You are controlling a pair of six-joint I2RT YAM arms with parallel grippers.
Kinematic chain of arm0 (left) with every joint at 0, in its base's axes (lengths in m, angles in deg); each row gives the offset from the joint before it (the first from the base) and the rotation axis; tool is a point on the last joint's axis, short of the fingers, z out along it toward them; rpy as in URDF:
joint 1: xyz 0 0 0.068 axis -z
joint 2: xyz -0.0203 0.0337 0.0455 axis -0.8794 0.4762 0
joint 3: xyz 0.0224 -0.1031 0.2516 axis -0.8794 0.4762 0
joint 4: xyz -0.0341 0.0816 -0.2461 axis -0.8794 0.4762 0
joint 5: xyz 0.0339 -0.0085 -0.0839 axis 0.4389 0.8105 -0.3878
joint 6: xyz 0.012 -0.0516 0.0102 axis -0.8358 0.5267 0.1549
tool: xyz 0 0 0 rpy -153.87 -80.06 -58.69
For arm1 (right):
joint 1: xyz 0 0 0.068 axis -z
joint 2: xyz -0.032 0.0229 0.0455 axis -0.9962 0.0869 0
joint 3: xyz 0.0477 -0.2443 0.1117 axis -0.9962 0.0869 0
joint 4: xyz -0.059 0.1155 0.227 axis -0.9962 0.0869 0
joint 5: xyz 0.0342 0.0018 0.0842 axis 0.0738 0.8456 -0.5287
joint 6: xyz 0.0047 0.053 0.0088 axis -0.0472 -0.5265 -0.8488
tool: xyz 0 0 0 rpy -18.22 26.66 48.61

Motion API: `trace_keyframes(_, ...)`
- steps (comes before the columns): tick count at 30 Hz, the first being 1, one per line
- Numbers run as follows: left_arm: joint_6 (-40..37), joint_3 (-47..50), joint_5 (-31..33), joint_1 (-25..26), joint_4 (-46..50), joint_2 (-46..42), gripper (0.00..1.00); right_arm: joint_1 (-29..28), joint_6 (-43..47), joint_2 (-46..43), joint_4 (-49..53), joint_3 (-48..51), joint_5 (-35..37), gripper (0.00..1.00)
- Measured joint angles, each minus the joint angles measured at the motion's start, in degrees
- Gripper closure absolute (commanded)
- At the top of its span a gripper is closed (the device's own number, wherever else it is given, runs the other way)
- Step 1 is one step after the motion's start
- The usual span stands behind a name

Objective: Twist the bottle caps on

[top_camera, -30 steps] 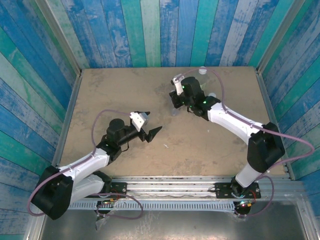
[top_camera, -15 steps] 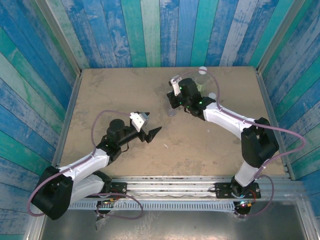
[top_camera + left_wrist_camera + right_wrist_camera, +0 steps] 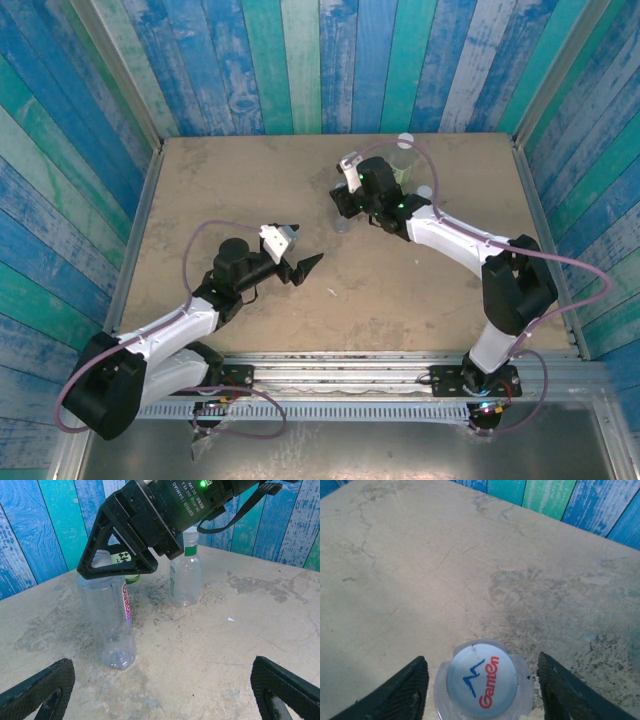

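Right fingers (image 3: 405,690) spread wide either side of a capped bottle (image 3: 112,625). Left fingers (image 3: 40,690) wide apart above the worktop (image 3: 225,645).

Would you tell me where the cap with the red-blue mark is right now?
In the right wrist view, the marked cap sits atop the clear bottle, between the right pincer's spread fingers, near the table's middle.
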Motion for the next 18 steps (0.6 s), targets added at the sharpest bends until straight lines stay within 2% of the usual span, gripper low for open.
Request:
trace_keyframes(7,0.3,0.0,1.3,0.0,-0.5,0.0,0.06,0.5,0.7,-3.8,1.6,0.0,-0.6,0.06)
trace_keyframes(9,0.2,0.0,2.3,-0.1,-0.2,0.0,0.06,1.4,0.7,-6.7,2.0,0.2,-0.9,0.02)
trace_keyframes(13,-0.3,-0.7,4.7,-1.5,1.1,-0.1,0.06,5.2,0.7,-14.6,1.9,3.3,-0.7,0.00)
trace_keyframes(18,-0.7,-0.9,9.5,-5.5,1.6,-0.4,0.06,13.5,0.4,-27.3,0.6,13.6,2.2,0.00)
